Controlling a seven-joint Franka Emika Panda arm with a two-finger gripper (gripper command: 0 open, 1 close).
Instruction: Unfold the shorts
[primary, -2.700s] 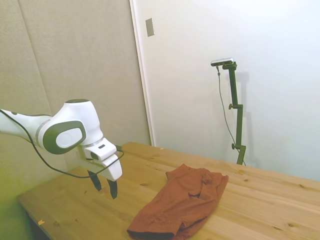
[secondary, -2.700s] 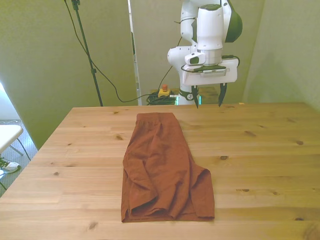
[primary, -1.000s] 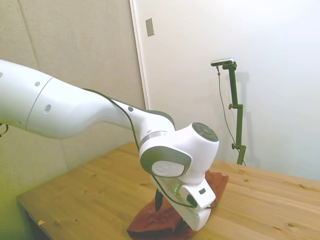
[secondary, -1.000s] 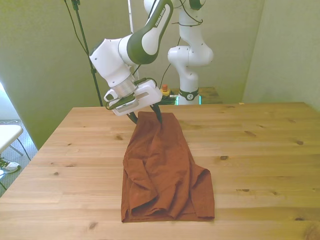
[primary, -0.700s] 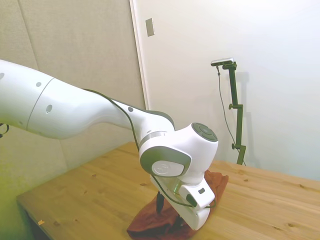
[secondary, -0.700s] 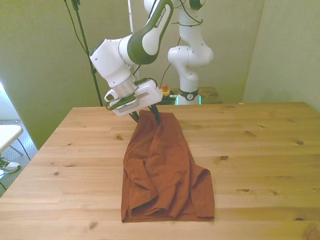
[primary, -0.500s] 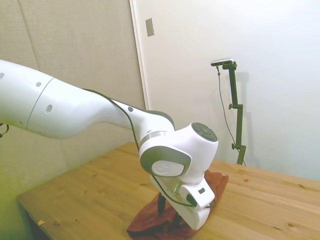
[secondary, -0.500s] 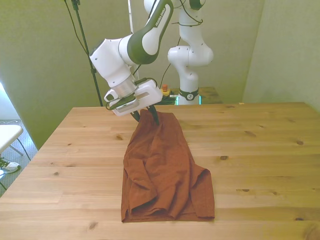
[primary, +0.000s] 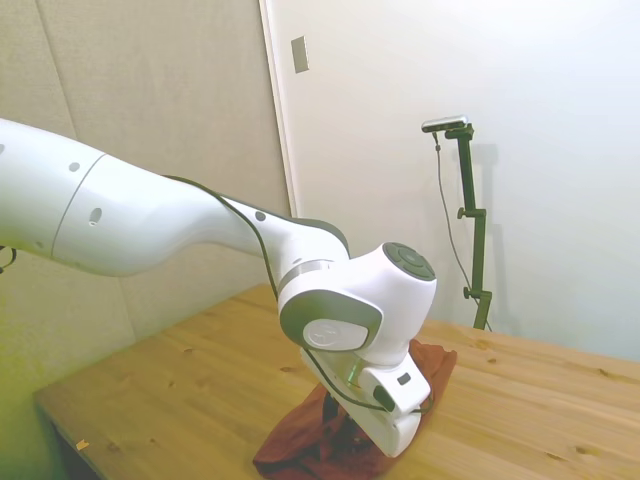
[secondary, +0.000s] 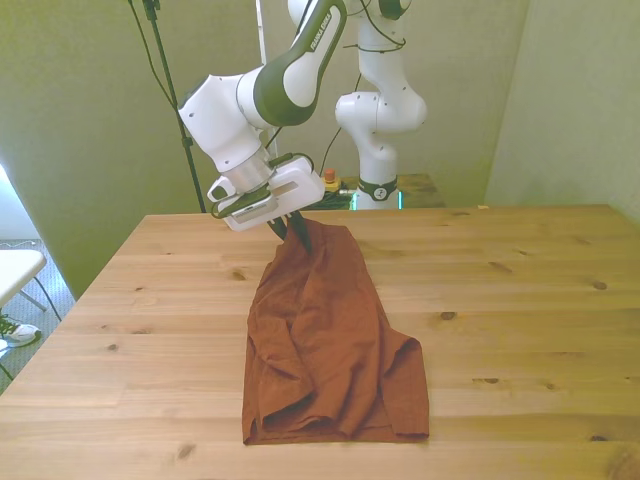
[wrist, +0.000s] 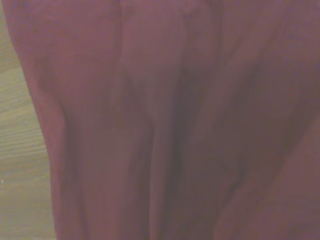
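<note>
The gripper (secondary: 293, 232) has closed on the far edge of the shorts (secondary: 325, 340) and lifts it slightly; the grasp seems done, unfolding can begin.

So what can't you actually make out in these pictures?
- Side view: the white arm covers the middle of the shorts and the gripper tips.
- Front view: whether the fingers pinch one cloth layer or several is too small to tell.
- Wrist view: blurred red folds only; no zipper or hem is discernible.
</note>
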